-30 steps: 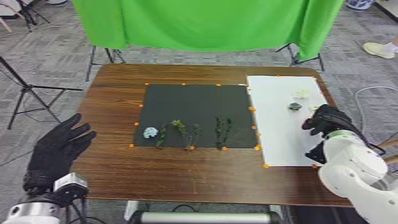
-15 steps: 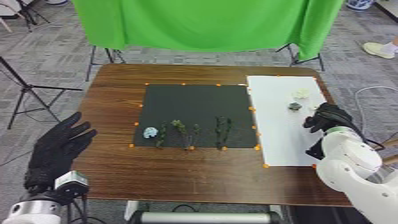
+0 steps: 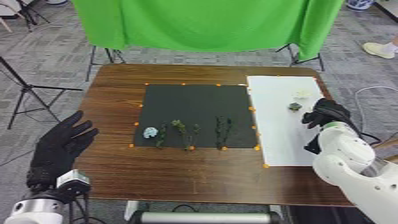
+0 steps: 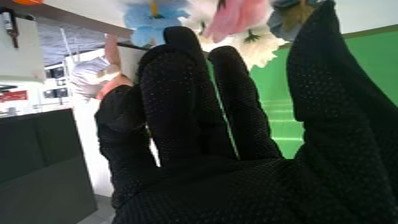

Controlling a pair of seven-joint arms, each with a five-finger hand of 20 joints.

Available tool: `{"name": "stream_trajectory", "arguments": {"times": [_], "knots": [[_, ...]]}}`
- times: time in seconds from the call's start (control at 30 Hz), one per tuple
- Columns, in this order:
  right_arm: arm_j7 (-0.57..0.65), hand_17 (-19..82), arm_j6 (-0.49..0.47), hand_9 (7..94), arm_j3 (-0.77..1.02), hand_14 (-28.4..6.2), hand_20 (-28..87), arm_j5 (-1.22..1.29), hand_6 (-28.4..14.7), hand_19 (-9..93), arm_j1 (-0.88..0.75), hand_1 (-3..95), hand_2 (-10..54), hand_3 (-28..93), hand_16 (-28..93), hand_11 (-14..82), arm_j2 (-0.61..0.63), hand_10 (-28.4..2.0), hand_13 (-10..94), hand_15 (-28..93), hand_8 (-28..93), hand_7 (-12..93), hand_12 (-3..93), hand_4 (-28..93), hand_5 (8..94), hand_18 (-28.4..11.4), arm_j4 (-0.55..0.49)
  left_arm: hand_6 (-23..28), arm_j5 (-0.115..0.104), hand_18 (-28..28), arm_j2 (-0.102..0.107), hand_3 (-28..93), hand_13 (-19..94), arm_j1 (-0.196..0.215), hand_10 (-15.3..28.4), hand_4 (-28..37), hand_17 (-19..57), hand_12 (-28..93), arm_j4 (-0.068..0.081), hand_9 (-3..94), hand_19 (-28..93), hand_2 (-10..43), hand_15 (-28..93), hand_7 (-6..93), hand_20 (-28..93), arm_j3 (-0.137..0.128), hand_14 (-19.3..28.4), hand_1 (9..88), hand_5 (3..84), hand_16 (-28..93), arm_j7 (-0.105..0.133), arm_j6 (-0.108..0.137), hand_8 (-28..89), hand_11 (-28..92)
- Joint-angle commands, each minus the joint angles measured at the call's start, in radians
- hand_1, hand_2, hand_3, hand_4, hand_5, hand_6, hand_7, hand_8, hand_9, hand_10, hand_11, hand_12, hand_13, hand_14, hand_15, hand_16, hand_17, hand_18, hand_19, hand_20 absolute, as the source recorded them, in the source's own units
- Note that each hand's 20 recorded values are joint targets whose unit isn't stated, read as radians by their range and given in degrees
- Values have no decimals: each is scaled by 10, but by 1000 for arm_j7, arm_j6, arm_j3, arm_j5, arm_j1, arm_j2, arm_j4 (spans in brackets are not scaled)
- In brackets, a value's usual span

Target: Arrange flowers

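Flowers (image 4: 236, 21) in pale blue, pink and cream (rather frilly, those).

Place: you're looking at a robot lab or test studio, by all you can see
Backdrop: a green cloth (image 3: 209, 25) hung beyond your table, with thin dark stand legs (image 3: 293, 54) below it
Tripod: black, its legs (image 3: 27, 87) spread on the floor to your left
Floor: grey, office-style carpet (image 3: 164, 59), with a pale cable (image 3: 358, 100) curving over it on your right
Table: brown wood (image 3: 160, 175), your dark mat (image 3: 195, 102) and white sheet (image 3: 275, 110) edged with small orange markers (image 3: 251, 108)
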Motion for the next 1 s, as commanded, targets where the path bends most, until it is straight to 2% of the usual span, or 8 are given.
{"name": "stream_trajectory", "arguments": {"times": [0.03,0.07,0.27,0.4,0.5,0.7,0.9,1.0], "knots": [[32,326,-78,586,19,-125,474,40,-57,932,8,328,-95,888,99,252,-21,-192,649,822,-137,183,135,-283,487,-252,28,103,5,231,0,811,251,-7,198,-213,-110,89,8,347,561,62,490,139,-19,10,263,246,379,-94,-11,-13,-99,265],[34,325,-77,586,33,-126,472,43,-57,932,-6,328,-95,887,98,251,-24,-192,649,822,-138,183,136,-283,487,-252,28,103,6,231,-1,810,251,-8,199,-213,-110,89,9,347,561,62,490,139,-19,8,263,246,379,-94,-15,-16,-99,266],[27,322,-85,592,33,-127,469,58,-57,932,-13,331,-95,885,97,255,-21,-193,648,823,-138,183,137,-283,493,-252,37,103,0,231,0,810,251,0,198,-212,-110,89,10,347,561,62,491,138,-19,10,264,246,379,-93,-5,-7,-98,266],[12,321,-79,595,29,-127,467,71,-54,932,-20,335,-95,888,96,258,-17,-191,647,822,-137,183,137,-283,495,-251,42,104,4,231,2,810,252,-10,199,-212,-110,89,13,347,560,62,492,137,-19,13,264,246,379,-94,-15,-17,-98,267],[4,320,-72,598,11,-126,464,57,-40,932,-14,341,-95,889,97,258,-13,-175,646,822,-138,188,137,-282,495,-248,45,103,5,231,4,810,252,-17,199,-212,-110,89,15,347,561,62,491,138,-19,14,263,246,379,-94,-17,-21,-98,266],[-14,318,-43,622,-57,-125,457,29,-16,932,30,352,-95,886,97,255,-7,-167,652,816,-147,203,137,-283,513,-244,60,104,5,231,3,810,251,-17,199,-212,-110,89,15,347,561,62,490,138,-19,13,263,247,380,-94,-15,-17,-98,266],[-28,332,44,731,-136,-108,424,-12,24,932,61,400,-95,865,112,244,8,-117,685,789,-153,212,140,-283,629,-234,71,103,1,231,4,810,251,-15,199,-213,-109,89,15,347,560,62,491,139,-19,17,264,247,380,-94,-9,-11,-98,267],[-27,346,89,793,-175,-96,418,-38,22,932,80,452,-95,809,128,197,19,-99,704,777,-62,233,196,-283,688,-231,75,103,3,231,1,810,251,-16,199,-213,-110,89,15,347,561,62,491,139,-19,16,264,247,380,-94,-13,-12,-98,267]]}}
